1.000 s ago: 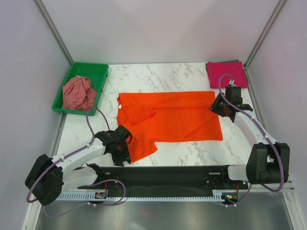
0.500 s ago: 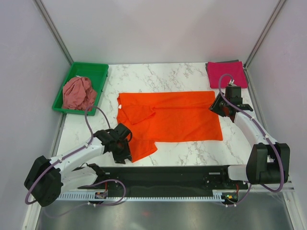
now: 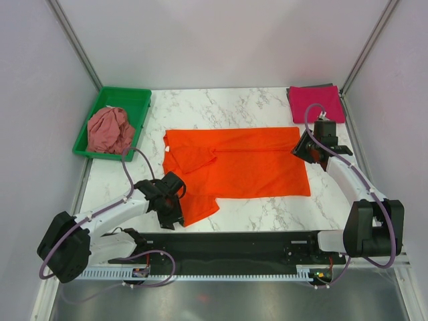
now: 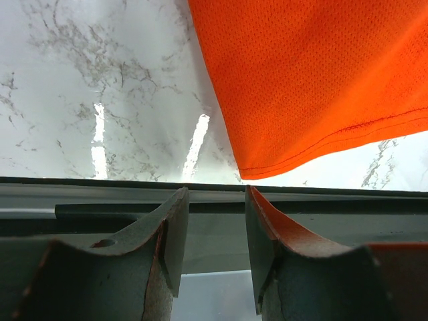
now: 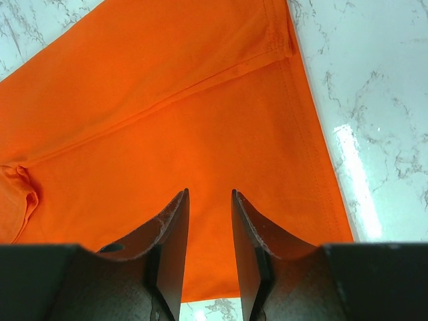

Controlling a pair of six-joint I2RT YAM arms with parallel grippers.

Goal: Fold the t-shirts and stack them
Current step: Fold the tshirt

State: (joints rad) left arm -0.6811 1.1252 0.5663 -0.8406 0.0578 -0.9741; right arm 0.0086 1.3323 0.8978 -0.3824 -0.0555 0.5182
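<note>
Top external view: I see the orange t-shirt [image 3: 247, 164] flat mid-surface [image 3: 227, 110], magenta t-shirt [image 3: 315, 103] folded far right, rose t-shirt [image 3: 110, 129] in the tray [image 3: 134, 97]. Left pincer [image 4: 215, 194] and right pincer [image 5: 209, 197] stand parted, empty.

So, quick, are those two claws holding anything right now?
Left gripper: open, holding nothing, by a corner of the orange shirt.
Right gripper: open, holding nothing, above the orange shirt.

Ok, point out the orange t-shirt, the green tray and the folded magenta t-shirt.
orange t-shirt [image 3: 247, 164], top external view, middle of its spread body.
green tray [image 3: 131, 103], top external view, bare floor at its far end.
magenta t-shirt [image 3: 314, 101], top external view, centre of the folded square.
</note>
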